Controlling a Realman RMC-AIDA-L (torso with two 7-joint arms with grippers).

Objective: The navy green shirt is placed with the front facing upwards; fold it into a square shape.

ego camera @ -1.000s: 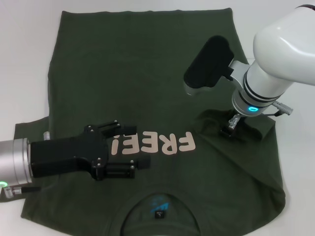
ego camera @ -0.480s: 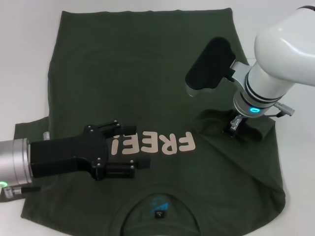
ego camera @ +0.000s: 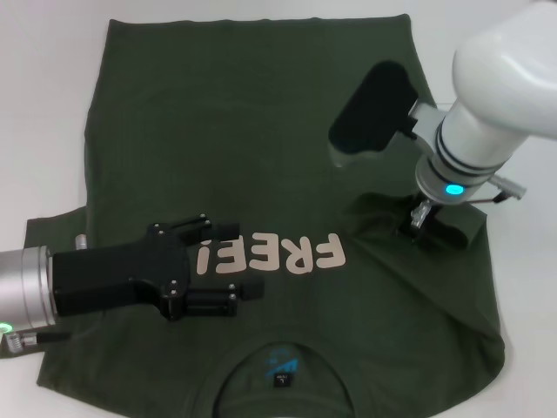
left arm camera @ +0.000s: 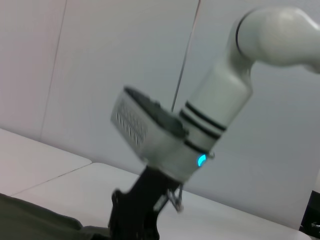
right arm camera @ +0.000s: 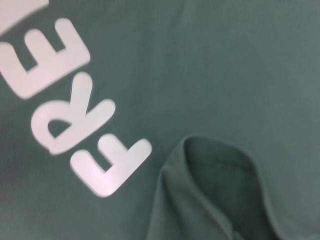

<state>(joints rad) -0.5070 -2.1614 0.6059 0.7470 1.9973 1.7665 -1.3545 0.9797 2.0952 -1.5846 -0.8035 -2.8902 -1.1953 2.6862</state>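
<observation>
The dark olive-green shirt (ego camera: 244, 139) lies flat, front up, with the pale letters "FREE" (ego camera: 270, 255) on its chest and the blue collar label (ego camera: 280, 361) at the near edge. Its right sleeve (ego camera: 383, 218) is folded inward over the body and also shows in the right wrist view (right arm camera: 210, 190), beside the letters (right arm camera: 65, 115). My right gripper (ego camera: 418, 225) is down at this folded sleeve. The left wrist view shows it (left arm camera: 132, 220) touching the cloth (left arm camera: 30, 220). My left gripper (ego camera: 239, 261) is open and empty, high over the left part of the letters.
The shirt lies on a white table (ego camera: 43, 104) that shows around its far and left edges. The left sleeve (ego camera: 52, 235) lies spread out flat beside my left arm. A pale wall stands behind the table in the left wrist view.
My right arm has shifted slightly to the right over the folded sleeve. The sleeve fold and my left arm have not moved.
</observation>
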